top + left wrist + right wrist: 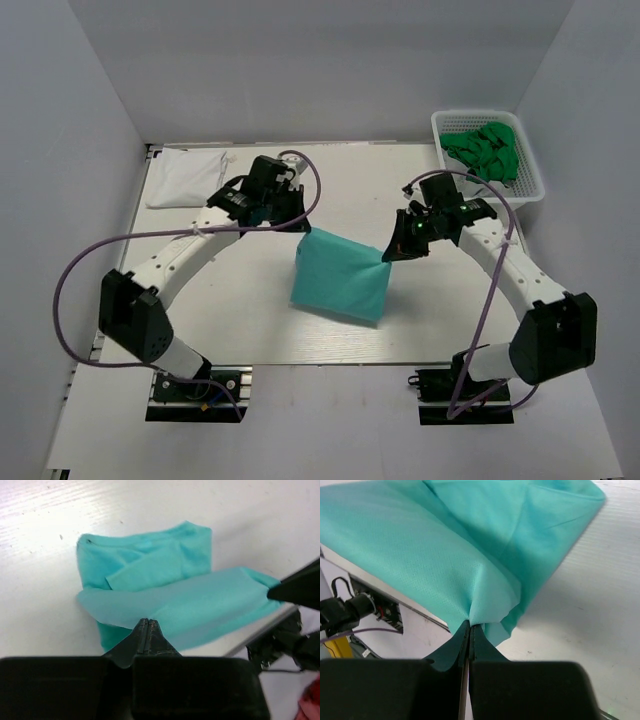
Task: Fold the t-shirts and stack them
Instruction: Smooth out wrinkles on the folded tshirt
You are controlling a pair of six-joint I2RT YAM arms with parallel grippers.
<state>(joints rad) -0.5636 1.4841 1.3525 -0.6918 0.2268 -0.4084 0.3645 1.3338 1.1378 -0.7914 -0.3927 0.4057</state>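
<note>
Left gripper is clenching one corner of the teal shirt; right gripper is pinching another corner, cloth stretching between them and sagging below.

Table: pale, wood-grained board in front of me.
Teal t-shirt: my landmark, mid-board, partly folded; its near part hangs down towards the table and its far edge is raised off it.
White t-shirt: folded flat, far-left of the teal t-shirt, well apart, at the corner.
Basket: white mesh, far-right of the teal t-shirt, well apart; I cannot tell whether it rests wholly on the board.
</note>
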